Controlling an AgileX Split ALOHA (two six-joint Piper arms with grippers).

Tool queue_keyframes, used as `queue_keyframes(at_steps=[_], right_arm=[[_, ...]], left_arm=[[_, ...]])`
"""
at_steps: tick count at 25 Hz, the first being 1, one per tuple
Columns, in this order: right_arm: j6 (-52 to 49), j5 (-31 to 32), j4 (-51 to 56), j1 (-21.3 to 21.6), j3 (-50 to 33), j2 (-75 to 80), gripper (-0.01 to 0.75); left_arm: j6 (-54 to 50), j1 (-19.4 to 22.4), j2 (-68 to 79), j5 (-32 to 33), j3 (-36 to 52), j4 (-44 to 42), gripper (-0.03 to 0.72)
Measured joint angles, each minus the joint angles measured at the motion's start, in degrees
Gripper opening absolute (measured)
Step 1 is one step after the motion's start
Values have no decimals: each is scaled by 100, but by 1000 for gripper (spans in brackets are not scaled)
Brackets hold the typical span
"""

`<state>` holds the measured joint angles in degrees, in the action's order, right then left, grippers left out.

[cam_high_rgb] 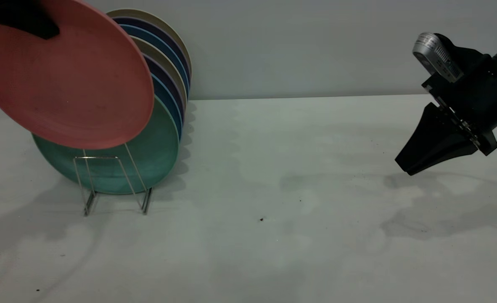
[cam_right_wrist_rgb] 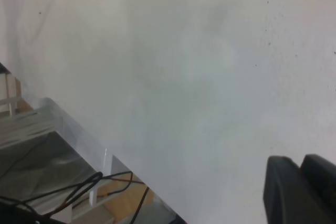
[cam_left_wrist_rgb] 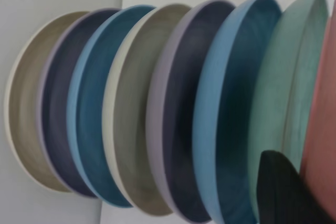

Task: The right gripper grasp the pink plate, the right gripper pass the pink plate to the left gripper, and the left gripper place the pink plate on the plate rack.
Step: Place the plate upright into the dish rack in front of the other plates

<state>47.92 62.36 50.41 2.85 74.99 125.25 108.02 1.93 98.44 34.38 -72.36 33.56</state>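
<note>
The pink plate (cam_high_rgb: 63, 75) hangs tilted at the upper left, over the front of the plate rack (cam_high_rgb: 105, 185) and in front of the teal-green plate (cam_high_rgb: 158, 155). My left gripper (cam_high_rgb: 42, 27) is shut on the pink plate's upper rim. In the left wrist view one black finger (cam_left_wrist_rgb: 283, 192) lies against the pink plate (cam_left_wrist_rgb: 323, 129), with the teal-green plate (cam_left_wrist_rgb: 294, 77) just beside it. My right gripper (cam_high_rgb: 408, 166) is shut and empty, held above the table at the far right, pointing down and left. It also shows in the right wrist view (cam_right_wrist_rgb: 304, 184).
Several plates (cam_high_rgb: 170, 71), beige, purple and blue, stand in a row on the rack behind the teal one; they also show in the left wrist view (cam_left_wrist_rgb: 157, 108). The white table (cam_high_rgb: 273, 210) stretches between rack and right gripper. The table's edge and cables (cam_right_wrist_rgb: 79, 187) show in the right wrist view.
</note>
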Motion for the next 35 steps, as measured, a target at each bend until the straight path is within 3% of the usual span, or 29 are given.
queue_keyframes(at_steps=[35], right_arm=[[0, -73, -38, 0, 0, 0, 66]], left_arm=[[39, 0, 598, -57, -11, 154, 130]])
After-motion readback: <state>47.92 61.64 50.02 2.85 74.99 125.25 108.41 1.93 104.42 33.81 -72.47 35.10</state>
